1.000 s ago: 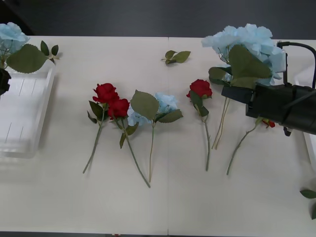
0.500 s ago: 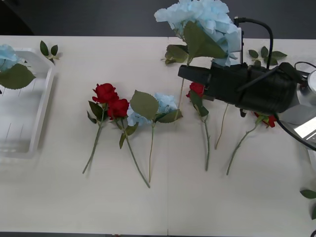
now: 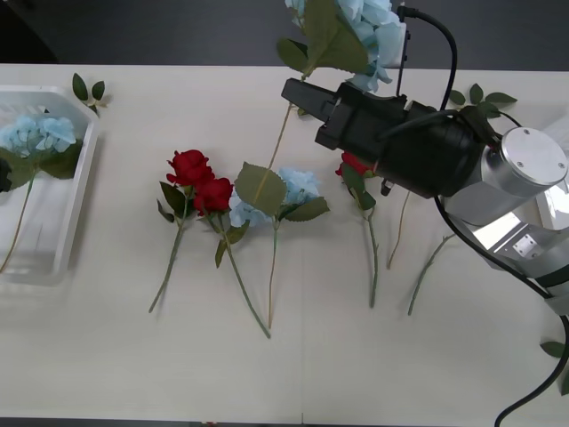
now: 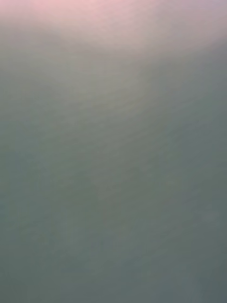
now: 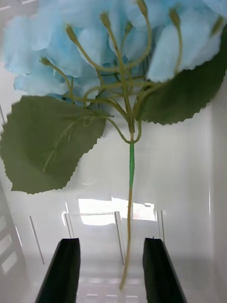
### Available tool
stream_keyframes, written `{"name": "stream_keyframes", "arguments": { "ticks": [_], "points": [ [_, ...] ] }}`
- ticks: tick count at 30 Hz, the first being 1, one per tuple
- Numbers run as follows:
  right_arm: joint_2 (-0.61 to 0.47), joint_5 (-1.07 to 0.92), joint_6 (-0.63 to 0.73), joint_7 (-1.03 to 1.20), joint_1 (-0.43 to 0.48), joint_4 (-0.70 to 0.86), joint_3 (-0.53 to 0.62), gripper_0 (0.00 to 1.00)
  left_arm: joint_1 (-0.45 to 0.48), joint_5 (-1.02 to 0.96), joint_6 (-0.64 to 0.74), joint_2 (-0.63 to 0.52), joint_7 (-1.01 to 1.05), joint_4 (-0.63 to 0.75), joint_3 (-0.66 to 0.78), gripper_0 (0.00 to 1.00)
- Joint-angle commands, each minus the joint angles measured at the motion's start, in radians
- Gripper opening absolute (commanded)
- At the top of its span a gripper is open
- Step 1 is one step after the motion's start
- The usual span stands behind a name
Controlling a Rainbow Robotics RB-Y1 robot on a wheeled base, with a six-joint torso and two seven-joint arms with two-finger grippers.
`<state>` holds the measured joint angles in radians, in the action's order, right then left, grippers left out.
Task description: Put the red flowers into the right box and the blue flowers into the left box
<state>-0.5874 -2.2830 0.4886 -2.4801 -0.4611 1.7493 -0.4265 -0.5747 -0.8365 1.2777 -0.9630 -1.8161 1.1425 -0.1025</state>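
A blue flower lies in the left box, and its stem runs between the fingers of my open left gripper without touching them. My right gripper is shut on another blue flower, held high over the table's far middle with its stem hanging down to the left. On the table lie two red flowers, a third blue flower and one more red flower, partly behind the right arm. That arm hides the right box.
Loose green leaf sprigs lie at the far left, far right and near right edge. Two more stems stick out from under the right arm. The table's near half is mostly bare.
The right arm swung left and upward, carrying its blue flower over the table's middle. The left gripper's blue flower came down from above the left box's far end to lie inside it.
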Motion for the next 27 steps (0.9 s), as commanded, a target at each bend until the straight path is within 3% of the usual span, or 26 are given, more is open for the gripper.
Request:
{"name": "stream_keyframes", "arguments": {
  "ticks": [1,15,27],
  "points": [
    [0.029,-0.006,-0.044,-0.028,-0.059,0.019,-0.037,0.0,-0.022,0.013,0.022,-0.026,-0.057,0.057,0.086,1.0],
    [0.072,0.036,-0.051,-0.023,-0.076,0.019,-0.048,0.0,-0.022,0.008,0.371,-0.025,-0.115,0.338,0.385,1.0],
    [0.08,0.036,-0.059,-0.025,-0.076,0.019,-0.048,0.0,-0.027,-0.435,0.344,0.044,-0.241,0.401,0.366,1.0]
  ]
}}
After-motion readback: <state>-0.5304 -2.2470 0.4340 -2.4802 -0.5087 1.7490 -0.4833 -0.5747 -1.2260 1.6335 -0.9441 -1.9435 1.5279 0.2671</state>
